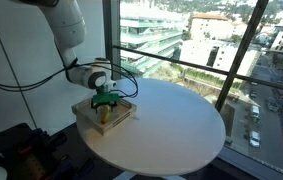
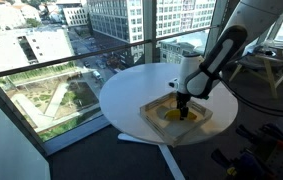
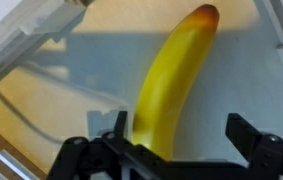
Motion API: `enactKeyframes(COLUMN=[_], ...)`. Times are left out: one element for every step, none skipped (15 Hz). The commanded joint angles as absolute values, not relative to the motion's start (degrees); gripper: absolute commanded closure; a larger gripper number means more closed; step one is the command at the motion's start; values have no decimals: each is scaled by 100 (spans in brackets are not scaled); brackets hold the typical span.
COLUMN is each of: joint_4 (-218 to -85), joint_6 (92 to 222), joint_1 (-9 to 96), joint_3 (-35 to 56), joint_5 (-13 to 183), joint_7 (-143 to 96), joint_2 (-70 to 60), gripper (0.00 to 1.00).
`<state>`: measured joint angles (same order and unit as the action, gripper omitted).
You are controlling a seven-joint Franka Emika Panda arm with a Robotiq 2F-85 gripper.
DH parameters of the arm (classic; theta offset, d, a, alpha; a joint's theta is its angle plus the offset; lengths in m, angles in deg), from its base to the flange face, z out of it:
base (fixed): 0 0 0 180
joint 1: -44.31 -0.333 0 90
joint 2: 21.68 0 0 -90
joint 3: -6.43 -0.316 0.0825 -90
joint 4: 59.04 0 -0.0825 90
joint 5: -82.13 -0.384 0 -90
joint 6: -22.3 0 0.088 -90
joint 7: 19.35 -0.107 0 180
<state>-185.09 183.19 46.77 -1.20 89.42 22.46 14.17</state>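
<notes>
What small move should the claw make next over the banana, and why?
Probably close the claw: its jaws stand open, the banana lies between them in the wooden tray, and nothing is gripped yet.

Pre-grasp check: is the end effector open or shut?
Open. In the wrist view the end effector has its jaws wide apart, one on each side of the banana.

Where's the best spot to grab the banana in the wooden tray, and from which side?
Its thick middle, from straight above, jaws across the narrow width. The banana lies flat on the tray floor with free space along both long sides, and the open gripper hangs over it.
</notes>
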Motion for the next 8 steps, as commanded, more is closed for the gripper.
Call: enactKeyframes(joint_4=[-18505,-18504,-18504,-18505,-18506,-18508,-18508,-18509], joint_6=[18400,18396,18396,18396,18396,18395,18394,18389], joint_1=[4815,4820,4818,4822,4825,4833,4834,4838], joint_3=[-221,-225,-221,-224,-225,-229,-229,-231], joint_5=[9050,9047,9049,9049,9048,9048,9048,9047], joint_7=[2119,2121,2116,2120,2119,2125,2123,2124], joint_2=[1419,1417,1415,1413,1410,1406,1403,1399], gripper=[25,29,31,38,47,55,64,73])
